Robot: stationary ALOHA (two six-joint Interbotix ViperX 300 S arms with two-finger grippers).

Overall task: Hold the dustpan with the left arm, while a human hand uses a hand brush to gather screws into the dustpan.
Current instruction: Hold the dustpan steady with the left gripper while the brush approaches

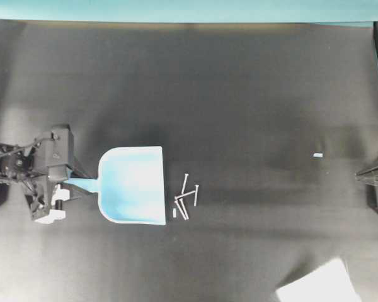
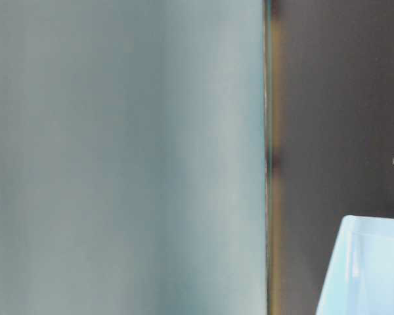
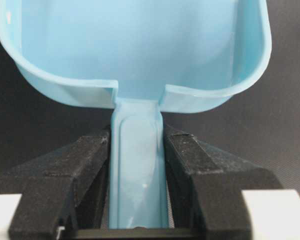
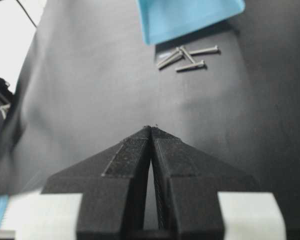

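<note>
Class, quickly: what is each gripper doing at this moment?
Left gripper: closed on the handle of the dustpan.
Right gripper: closed, holding nothing.

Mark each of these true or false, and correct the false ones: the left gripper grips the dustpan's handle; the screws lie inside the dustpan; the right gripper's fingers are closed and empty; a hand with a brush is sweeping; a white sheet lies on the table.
1. The left gripper grips the handle of the dustpan. True.
2. The screws lie inside the dustpan. False: they lie on the table just outside its mouth.
3. The right gripper is closed and empty. True.
4. A hand with a brush is sweeping. False: none is in view.
5. A white sheet lies on the table. True.
</note>
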